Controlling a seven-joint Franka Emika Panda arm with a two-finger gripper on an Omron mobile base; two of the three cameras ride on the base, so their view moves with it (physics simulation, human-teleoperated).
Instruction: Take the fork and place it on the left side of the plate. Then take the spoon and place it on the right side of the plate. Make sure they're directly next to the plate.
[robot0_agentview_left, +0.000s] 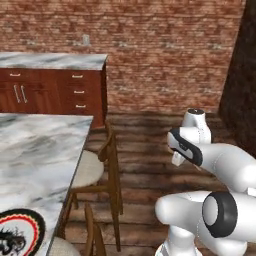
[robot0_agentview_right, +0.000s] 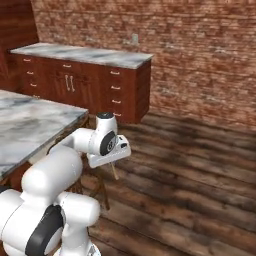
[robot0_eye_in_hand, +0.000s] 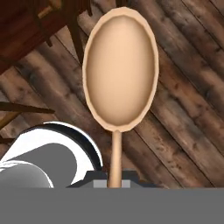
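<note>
Gripper (robot0_eye_in_hand: 114, 183) clamped on spoon (robot0_eye_in_hand: 120, 70) handle end; light, stiff wood, bowl-heavy, may pivot w/ fast swings.

Spoon (robot0_eye_in_hand: 120, 72) in hand (robot0_eye_in_hand: 114, 180), above floor (robot0_eye_in_hand: 183, 109), right of table (robot0_agentview_left: 40, 150).

A small brown wooden spoon (robot0_eye_in_hand: 119, 74) with an oval bowl sticks up from the gripper (robot0_eye_in_hand: 114, 183), which pinches its thin handle, above the brown plank floor (robot0_eye_in_hand: 188, 105).
</note>
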